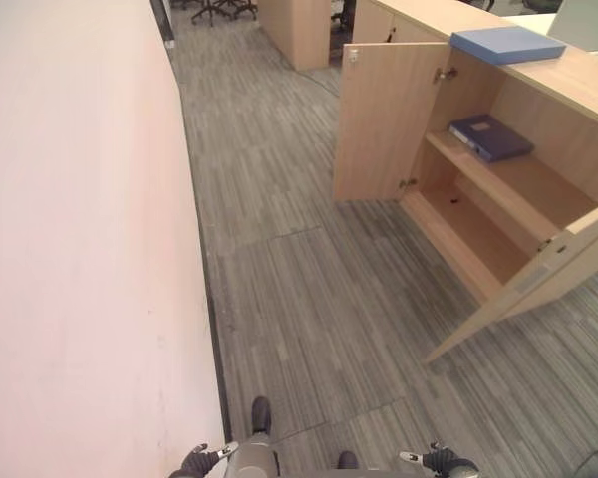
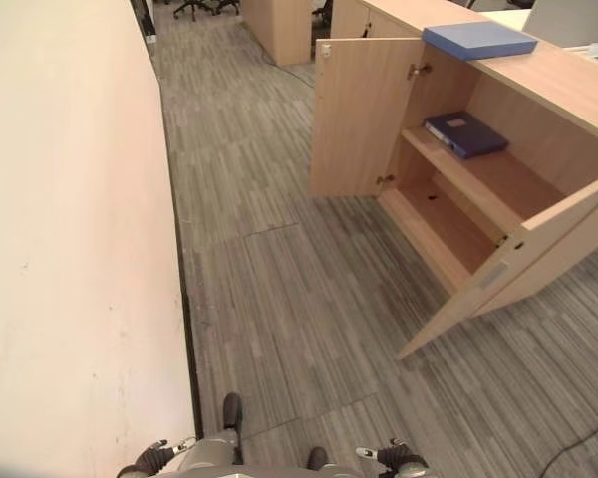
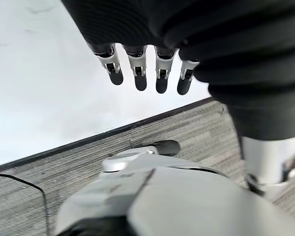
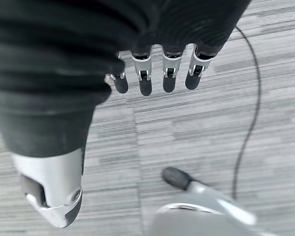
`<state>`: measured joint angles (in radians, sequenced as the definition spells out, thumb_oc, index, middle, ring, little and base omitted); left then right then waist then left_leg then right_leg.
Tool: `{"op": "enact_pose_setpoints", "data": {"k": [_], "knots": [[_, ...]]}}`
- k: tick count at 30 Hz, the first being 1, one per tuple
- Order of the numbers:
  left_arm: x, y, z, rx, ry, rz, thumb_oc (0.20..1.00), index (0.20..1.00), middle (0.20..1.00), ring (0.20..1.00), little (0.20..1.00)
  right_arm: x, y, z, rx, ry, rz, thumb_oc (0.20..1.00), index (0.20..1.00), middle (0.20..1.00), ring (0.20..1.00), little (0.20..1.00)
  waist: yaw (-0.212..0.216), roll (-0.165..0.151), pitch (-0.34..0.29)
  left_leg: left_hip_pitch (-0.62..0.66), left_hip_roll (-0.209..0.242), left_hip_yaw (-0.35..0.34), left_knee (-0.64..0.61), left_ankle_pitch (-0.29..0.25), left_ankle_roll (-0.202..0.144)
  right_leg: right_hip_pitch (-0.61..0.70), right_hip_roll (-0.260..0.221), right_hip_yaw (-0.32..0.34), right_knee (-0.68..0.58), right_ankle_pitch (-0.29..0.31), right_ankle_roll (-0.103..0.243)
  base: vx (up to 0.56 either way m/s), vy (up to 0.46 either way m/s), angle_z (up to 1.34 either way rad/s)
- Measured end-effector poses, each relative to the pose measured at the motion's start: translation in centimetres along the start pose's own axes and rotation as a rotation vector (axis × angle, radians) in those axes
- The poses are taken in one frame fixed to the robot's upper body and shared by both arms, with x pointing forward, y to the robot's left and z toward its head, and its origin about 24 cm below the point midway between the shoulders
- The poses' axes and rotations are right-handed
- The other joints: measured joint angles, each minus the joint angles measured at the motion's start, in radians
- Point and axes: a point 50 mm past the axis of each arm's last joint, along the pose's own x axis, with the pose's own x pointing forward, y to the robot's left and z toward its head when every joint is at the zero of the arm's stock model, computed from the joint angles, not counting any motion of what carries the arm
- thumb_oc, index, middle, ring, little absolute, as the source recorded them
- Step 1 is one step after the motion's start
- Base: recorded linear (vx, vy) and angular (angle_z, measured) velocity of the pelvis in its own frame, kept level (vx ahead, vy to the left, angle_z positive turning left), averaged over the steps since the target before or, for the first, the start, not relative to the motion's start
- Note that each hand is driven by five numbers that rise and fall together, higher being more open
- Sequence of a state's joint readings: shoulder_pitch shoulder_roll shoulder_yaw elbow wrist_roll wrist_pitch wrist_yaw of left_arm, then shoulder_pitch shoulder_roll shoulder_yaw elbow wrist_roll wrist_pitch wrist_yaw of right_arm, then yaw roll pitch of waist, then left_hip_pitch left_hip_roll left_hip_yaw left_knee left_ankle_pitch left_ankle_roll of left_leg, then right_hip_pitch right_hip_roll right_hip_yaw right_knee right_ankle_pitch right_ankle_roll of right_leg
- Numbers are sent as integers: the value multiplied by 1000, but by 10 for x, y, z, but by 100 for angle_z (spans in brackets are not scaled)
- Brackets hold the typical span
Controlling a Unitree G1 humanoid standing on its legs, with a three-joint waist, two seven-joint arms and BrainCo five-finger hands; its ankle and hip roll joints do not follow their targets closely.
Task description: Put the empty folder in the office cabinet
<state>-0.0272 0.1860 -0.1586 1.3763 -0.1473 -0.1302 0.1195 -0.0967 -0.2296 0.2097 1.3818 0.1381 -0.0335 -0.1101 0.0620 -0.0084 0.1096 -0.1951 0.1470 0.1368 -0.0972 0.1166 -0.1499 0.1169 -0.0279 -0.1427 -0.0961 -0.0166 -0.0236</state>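
Folder [image 1: 507, 44], light blue: flat on cabinet [image 1: 578, 80] top, well beyond both sets of fingers. Second folder [image 1: 489, 136], dark blue: on upper shelf, doors open. Left hand [image 3: 147, 73], right hand [image 4: 157, 73]: fingers straight, relaxed, holding nothing, above floor [image 1: 309, 299].

Office cabinet [image 1: 498, 189] of light wood, both doors open, standing on grey striped carpet floor [image 1: 309, 299]. Upper shelf [image 1: 523, 184]: one dark blue folder [image 1: 490, 136] lying flat near its far end. Bottom shelf [image 1: 468, 234]: bare wood. Cabinet top [image 1: 568, 80]: one lighter blue folder [image 1: 507, 44] lying flat.
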Motion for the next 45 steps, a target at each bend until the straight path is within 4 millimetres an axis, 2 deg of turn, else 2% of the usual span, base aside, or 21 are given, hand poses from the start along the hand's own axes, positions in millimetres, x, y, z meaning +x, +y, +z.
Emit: {"op": "enact_pose_setpoints", "data": {"k": [3,4,5,7,10,11,12,13,14,15,18,22,24,25,27,30,35,38,40,43,45], "knots": [[-4,-9,-18,-7,60,-29,1000,1000,1000,1000,1000,-1,-6,-16,5,40,-14,1000,1000,1000,1000,1000,0,42,-47,46,-2,2,40,-17,16,28,-32,22,0,-33,51,334,234,-45],[-5,-12,-21,-36,74,-52,1000,1000,1000,1000,1000,-2,-5,-21,4,54,-13,1000,1000,1000,1000,1000,0,47,-58,57,-12,12,30,22,40,32,-44,26,0,-40,66,341,263,-59],[-5,-6,-28,-201,113,-39,1000,1000,1000,1000,1000,-5,12,-31,9,87,29,1000,1000,1000,1000,1000,29,22,-73,89,-30,46,10,47,80,37,-77,34,1,-58,43,312,253,-63],[-7,8,-38,-140,137,-15,1000,1000,1000,1000,1000,-6,16,-37,16,104,46,1000,1000,1000,1000,1000,14,-26,-98,112,-75,57,0,32,116,49,-123,18,14,-58,98,239,241,-30],[-6,5,-30,-35,90,-7,1000,1000,1000,1000,1000,-6,10,-37,17,103,32,1000,1000,1000,1000,1000,6,-25,-113,147,-99,75,7,26,137,29,-155,20,106,-74,132,264,372,-9],[-2,0,-9,-16,31,-21,1000,1000,1000,1000,1000,-3,7,-25,19,75,27,1000,1000,1000,1000,1000,9,9,-86,165,-110,110,38,-40,210,-27,-158,-2,267,-100,175,245,376,-15],[0,-5,-2,-15,19,-32,1000,1000,1000,1000,1000,-2,3,-14,21,44,13,1000,1000,1000,1000,1000,-2,28,-59,168,-126,122,74,-69,240,-70,-183,-32,403,-107,173,276,342,8],[0,-12,3,-3,3,-49,1000,1000,1000,1000,1000,-1,-3,-16,15,45,-1,1000,1000,1000,1000,1000,-15,41,-59,174,-158,98,60,-70,243,-113,-218,-51,510,-98,160,278,306,41],[0,-18,9,5,-29,-65,1000,1000,1000,1000,1000,-1,-11,-18,5,51,-18,1000,1000,1000,1000,1000,-18,90,-71,222,-192,84,34,-105,252,-147,-244,-64,670,-88,162,273,247,40],[1,-9,11,12,-46,-41,1000,1000,1000,1000,1000,-1,-14,-13,4,33,-23,1000,1000,1000,1000,1000,-25,57,-70,249,-234,82,33,-128,246,-195,-321,-57,844,-127,135,219,169,27],[0,-5,9,24,-46,-37,1000,1000,1000,1000,1000,0,-8,-2,-17,0,-5,1000,1000,1000,1000,1000,-16,39,-71,306,-259,74,33,-166,281,-276,-387,-117,922,-116,139,214,-6,3],[-1,-4,-1,16,-12,-33,1000,1000,1000,1000,1000,1,-6,21,-17,-83,2,1000,1000,1000,1000,1000,-42,49,-13,338,-199,52,25,-147,257,-315,-297,-154,658,-129,130,187,-140,19],[-2,-2,-9,42,9,-34,1000,1000,1000,1000,1000,1,-4,25,-10,-96,8,1000,1000,1000,1000,1000,-53,48,12,370,-169,52,22,-156,239,-330,-238,-202,427,-76,134,307,-180,11],[-5,-2,-20,46,38,-35,1000,1000,1000,1000,1000,1,-3,30,-3,-111,12,1000,1000,1000,1000,1000,-65,50,16,395,-154,48,18,-200,199,-359,-187,-176,299,-21,177,197,-87,-4],[-7,3,-32,50,79,-20,1000,1000,1000,1000,1000,0,3,32,24,-115,28,1000,1000,1000,1000,1000,-80,16,27,427,-168,47,8,-211,195,-362,-169,-144,207,44,178,296,-123,14],[-9,9,-42,51,103,-9,1000,1000,1000,1000,1000,0,6,18,70,-66,32,1000,1000,1000,1000,1000,-96,-12,16,489,-166,9,-2,-276,176,-373,-153,-124,211,83,149,337,-184,33],[-11,5,-49,48,131,-19,1000,1000,1000,1000,1000,0,-4,11,70,-47,13,1000,1000,1000,1000,1000,-105,50,-17,526,-37,-18,69,-261,99,-281,-38,-179,168,122,72,331,-244,16],[-10,7,-48,43,138,-7,1000,1000,1000,1000,1000,1,-7,11,105,-48,4,1000,1000,1000,1000,1000,-108,19,-34,485,-1,-46,228,-241,65,-183,1,-199,72,114,59,203,-263,4],[-9,11,-43,17,123,13,1000,1000,1000,1000,1000,0,-8,3,144,-33,-5,1000,1000,1000,1000,1000,-97,-30,-51,356,27,-46,522,-208,4,-120,20,-199,16,104,7,237,-409,11],[-1,11,-10,-18,21,20,1000,1000,1000,1000,1000,0,-8,6,109,-39,-12,1000,1000,1000,1000,1000,-66,-46,-40,131,61,-73,947,-88,3,-81,56,-169,13,86,-70,136,-172,-29],[0,17,-4,-5,0,36,1000,1000,1000,1000,1000,0,-4,4,91,-34,-5,1000,1000,1000,1000,1000,-68,-64,-30,76,58,-56,961,-97,8,-52,56,-159,7,61,-83,226,-113,-19]]}}
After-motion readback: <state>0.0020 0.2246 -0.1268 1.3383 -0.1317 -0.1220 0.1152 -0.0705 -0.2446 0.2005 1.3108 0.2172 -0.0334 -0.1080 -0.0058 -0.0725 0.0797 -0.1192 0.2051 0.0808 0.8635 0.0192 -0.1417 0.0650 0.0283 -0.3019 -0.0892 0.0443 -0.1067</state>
